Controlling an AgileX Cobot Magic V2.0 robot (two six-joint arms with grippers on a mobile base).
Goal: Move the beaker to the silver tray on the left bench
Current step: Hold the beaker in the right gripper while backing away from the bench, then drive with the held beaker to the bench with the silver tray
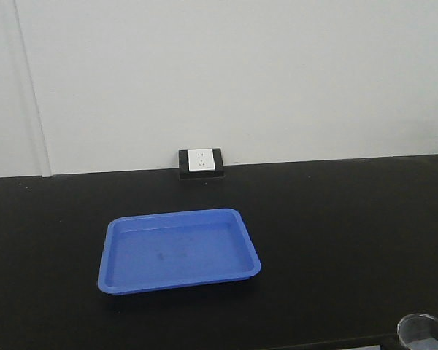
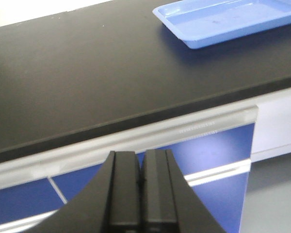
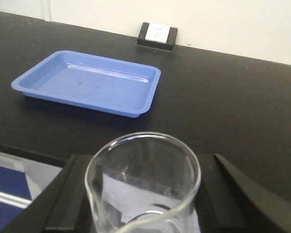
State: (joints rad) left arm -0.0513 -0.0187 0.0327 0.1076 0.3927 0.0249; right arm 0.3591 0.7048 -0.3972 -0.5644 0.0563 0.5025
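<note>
Left jaws: pressed fully together, nothing held, parked above table height near the table's (image 2: 111, 73) front edge.

Blue tray (image 1: 179, 251): mid-table; not the target. No silver tray shows in any view.

Beaker (image 3: 143, 189): upright between the right jaws, which close on its walls from both sides, by the table's near right edge.

Judgement: carry phase. Transport the glass level and slowly, with a grip that is firm but not crushing. Swing left, passing well clear of the blue tray's rim. Locate the silver tray before lowering.
</note>
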